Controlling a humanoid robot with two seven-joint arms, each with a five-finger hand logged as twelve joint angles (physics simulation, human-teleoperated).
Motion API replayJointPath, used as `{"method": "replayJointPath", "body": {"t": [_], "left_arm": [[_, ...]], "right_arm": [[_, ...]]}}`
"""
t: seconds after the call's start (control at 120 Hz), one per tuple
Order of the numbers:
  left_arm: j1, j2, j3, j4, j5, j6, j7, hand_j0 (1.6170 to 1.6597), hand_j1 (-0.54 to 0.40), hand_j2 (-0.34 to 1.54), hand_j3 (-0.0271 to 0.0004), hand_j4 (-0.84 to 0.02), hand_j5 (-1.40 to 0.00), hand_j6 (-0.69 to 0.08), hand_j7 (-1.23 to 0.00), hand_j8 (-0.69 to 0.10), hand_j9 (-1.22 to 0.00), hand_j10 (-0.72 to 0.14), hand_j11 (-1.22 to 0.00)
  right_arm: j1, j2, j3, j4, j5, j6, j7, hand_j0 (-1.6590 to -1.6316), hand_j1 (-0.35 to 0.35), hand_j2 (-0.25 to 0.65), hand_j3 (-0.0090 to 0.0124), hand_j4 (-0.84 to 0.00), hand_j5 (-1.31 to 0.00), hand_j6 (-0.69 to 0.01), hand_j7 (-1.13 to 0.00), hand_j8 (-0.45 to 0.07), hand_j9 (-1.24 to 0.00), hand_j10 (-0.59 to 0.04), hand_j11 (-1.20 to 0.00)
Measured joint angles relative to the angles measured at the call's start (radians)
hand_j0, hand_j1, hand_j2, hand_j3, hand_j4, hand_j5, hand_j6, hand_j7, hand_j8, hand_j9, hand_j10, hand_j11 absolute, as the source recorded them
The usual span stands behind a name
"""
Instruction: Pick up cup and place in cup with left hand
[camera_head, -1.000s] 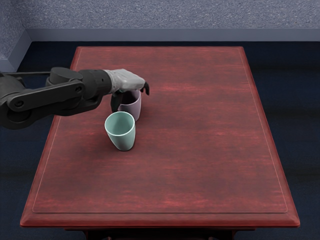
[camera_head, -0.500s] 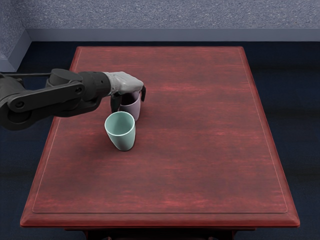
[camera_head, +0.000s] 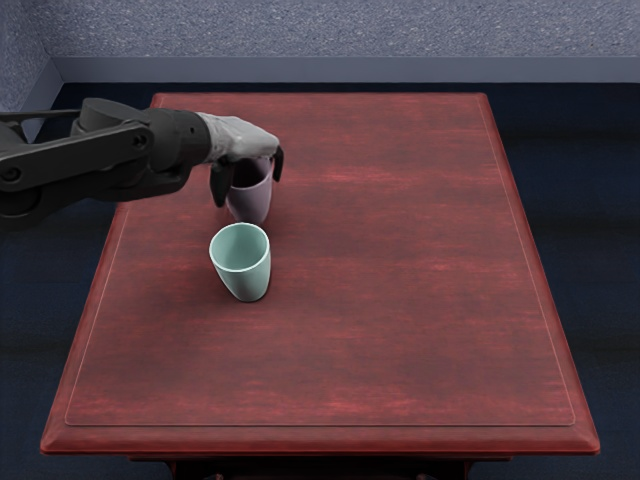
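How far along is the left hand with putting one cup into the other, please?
The grasp looks done: the left hand has its fingers at both sides of the mauve cup, which has moved with it since the earlier pictures. A lift seems under way. Placing it in the upright mint cup is left.

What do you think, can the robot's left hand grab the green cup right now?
Probably not: the left hand looks busy, because it seems to be gripping the purple cup. The green cup is close by, though, and nothing covers its open top.
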Motion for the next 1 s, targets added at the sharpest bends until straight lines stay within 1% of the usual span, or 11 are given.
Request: {"method": "replayJointPath", "body": {"t": [0.117, 0.142, 0.192, 0.3, 0.342, 0.392, 0.425, 0.542, 0.875, 0.958, 1.0], "left_arm": [[-0.047, 0.002, -0.002, -0.004, -0.025, -0.043, 0.025, 1.6565, -0.092, 0.07, 0.0000, -0.421, -0.57, -0.299, -0.56, -0.299, -0.57, -0.421, -0.57], [-0.065, 0.004, -0.002, -0.006, -0.039, -0.055, 0.030, 1.6562, -0.074, 0.05, 0.0000, -0.418, -0.57, -0.307, -0.57, -0.308, -0.57, -0.420, -0.57], [-0.087, 0.015, -0.003, -0.012, -0.060, -0.073, 0.044, 1.6565, -0.096, 0.07, 0.0000, -0.419, -0.57, -0.303, -0.57, -0.310, -0.57, -0.421, -0.57], [-0.111, 0.023, -0.003, -0.029, -0.095, -0.112, 0.081, 1.6564, -0.093, 0.06, 0.0000, -0.415, -0.57, -0.295, -0.56, -0.300, -0.56, -0.418, -0.56], [-0.139, 0.037, -0.003, -0.041, -0.116, -0.125, 0.100, 1.6561, -0.073, 0.05, 0.0000, -0.412, -0.57, -0.312, -0.56, -0.324, -0.56, -0.417, -0.56], [-0.163, 0.045, -0.004, -0.053, -0.145, -0.143, 0.122, 1.6565, -0.102, 0.07, 0.0000, -0.415, -0.57, -0.300, -0.56, -0.311, -0.56, -0.417, -0.56], [-0.176, 0.059, -0.004, -0.065, -0.164, -0.153, 0.137, 1.6564, -0.095, 0.06, 0.0000, -0.412, -0.57, -0.300, -0.56, -0.306, -0.56, -0.416, -0.56], [-0.182, 0.084, -0.024, -0.092, -0.220, -0.197, 0.175, 1.6563, -0.086, 0.06, 0.0000, -0.411, -0.57, -0.304, -0.55, -0.312, -0.56, -0.417, -0.56], [-0.213, 0.137, -0.117, -0.154, -0.344, -0.226, 0.216, 1.6561, -0.099, 0.06, 0.0000, -0.423, -0.59, -0.288, -0.57, -0.297, -0.58, -0.430, -0.58], [-0.220, 0.141, -0.130, -0.167, -0.381, -0.226, 0.232, 1.6561, -0.104, 0.06, 0.0000, -0.424, -0.60, -0.283, -0.58, -0.286, -0.59, -0.434, -0.59], [-0.219, 0.165, -0.135, -0.180, -0.397, -0.225, 0.239, 1.6559, -0.094, 0.05, 0.0000, -0.426, -0.61, -0.287, -0.59, -0.288, -0.59, -0.436, -0.59]], "right_arm": [[0.000, 0.000, 0.000, 0.000, 0.000, 0.000, 0.000, -1.6581, -0.318, -0.005, 0.0000, -0.026, -0.03, -0.026, -0.03, -0.026, -0.03, -0.026, -0.03], [0.000, 0.000, 0.000, 0.000, 0.000, 0.000, 0.000, -1.6581, -0.318, -0.005, 0.0000, -0.026, -0.03, -0.026, -0.03, -0.026, -0.03, -0.026, -0.03], [0.000, 0.000, 0.000, 0.000, 0.000, 0.000, 0.000, -1.6581, -0.318, -0.005, 0.0000, -0.026, -0.03, -0.026, -0.03, -0.026, -0.03, -0.026, -0.03], [0.000, 0.000, 0.000, 0.000, 0.000, 0.000, 0.000, -1.6581, -0.318, -0.005, 0.0000, -0.026, -0.03, -0.026, -0.03, -0.026, -0.03, -0.026, -0.03], [0.000, 0.000, 0.000, 0.000, 0.000, 0.000, 0.000, -1.6581, -0.318, -0.005, 0.0000, -0.026, -0.03, -0.026, -0.03, -0.026, -0.03, -0.026, -0.03], [0.000, 0.000, 0.000, 0.000, 0.000, 0.000, 0.000, -1.6581, -0.318, -0.005, 0.0000, -0.026, -0.03, -0.026, -0.03, -0.026, -0.03, -0.026, -0.03], [0.000, 0.000, 0.000, 0.000, 0.000, 0.000, 0.000, -1.6581, -0.318, -0.005, 0.0000, -0.026, -0.03, -0.026, -0.03, -0.026, -0.03, -0.026, -0.03], [0.000, 0.000, 0.000, 0.000, 0.000, 0.000, 0.000, -1.6581, -0.318, -0.005, 0.0000, -0.026, -0.03, -0.026, -0.03, -0.026, -0.03, -0.026, -0.03], [0.000, 0.000, 0.000, 0.000, 0.000, 0.000, 0.000, -1.6581, -0.318, -0.005, 0.0000, -0.026, -0.03, -0.026, -0.03, -0.026, -0.03, -0.026, -0.03], [0.000, 0.000, 0.000, 0.000, 0.000, 0.000, 0.000, -1.6581, -0.318, -0.005, 0.0000, -0.026, -0.03, -0.026, -0.03, -0.026, -0.03, -0.026, -0.03], [0.000, 0.000, 0.000, 0.000, 0.000, 0.000, 0.000, -1.6581, -0.318, -0.005, 0.0000, -0.026, -0.03, -0.026, -0.03, -0.026, -0.03, -0.026, -0.03]]}}
